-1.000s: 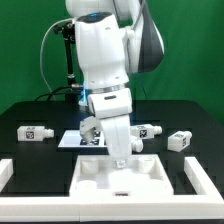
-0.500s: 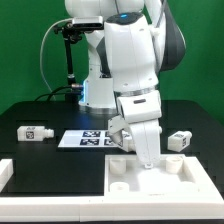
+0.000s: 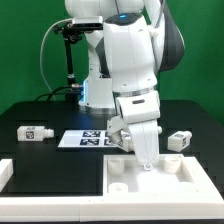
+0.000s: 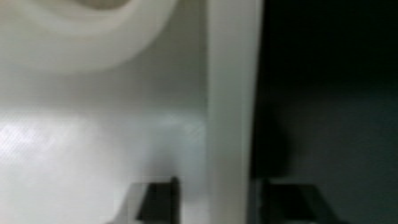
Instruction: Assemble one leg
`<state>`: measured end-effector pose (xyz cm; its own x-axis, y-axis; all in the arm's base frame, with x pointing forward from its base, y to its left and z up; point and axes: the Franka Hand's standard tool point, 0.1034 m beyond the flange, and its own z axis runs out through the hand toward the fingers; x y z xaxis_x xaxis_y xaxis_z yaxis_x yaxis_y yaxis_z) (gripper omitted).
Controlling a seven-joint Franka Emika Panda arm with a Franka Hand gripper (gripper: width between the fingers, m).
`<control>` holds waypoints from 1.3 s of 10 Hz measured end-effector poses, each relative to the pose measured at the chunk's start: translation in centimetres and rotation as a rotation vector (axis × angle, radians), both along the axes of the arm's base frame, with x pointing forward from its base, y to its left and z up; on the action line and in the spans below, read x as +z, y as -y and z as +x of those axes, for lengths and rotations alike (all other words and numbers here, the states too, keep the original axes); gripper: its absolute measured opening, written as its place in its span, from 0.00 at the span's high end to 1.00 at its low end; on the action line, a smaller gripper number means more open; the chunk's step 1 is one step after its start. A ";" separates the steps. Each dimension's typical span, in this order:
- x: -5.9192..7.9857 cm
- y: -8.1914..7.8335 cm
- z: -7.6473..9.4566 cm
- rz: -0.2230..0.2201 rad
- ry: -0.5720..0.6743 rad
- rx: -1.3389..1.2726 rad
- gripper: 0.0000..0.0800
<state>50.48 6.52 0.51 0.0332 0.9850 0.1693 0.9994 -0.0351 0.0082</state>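
One leg, a stubby white block with tag stickers, lies on the black table at the exterior view's left. A second leg lies at the right. The large white rimmed panel sits at the front right. My gripper points down onto the panel's far rim. In the wrist view the white rim runs between my two dark fingertips, and the gripper is opening to release it. No leg is in the gripper.
The marker board lies flat behind the panel, partly hidden by the arm. A white raised piece stands at the front left edge. A black stand with cables rises at the back.
Between one second and half a second ago the arm and the white panel moved together toward the exterior view's right. Since then nothing has visibly moved.
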 end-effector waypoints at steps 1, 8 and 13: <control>0.0 0.0 0.0 0.000 0.000 0.000 0.59; 5.2 -3.0 -2.1 -0.027 0.009 -0.371 0.19; 5.7 -3.3 -3.0 0.006 0.020 -0.615 0.19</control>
<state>47.46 9.85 6.17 0.5915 0.7857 0.1810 0.7958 -0.6050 0.0253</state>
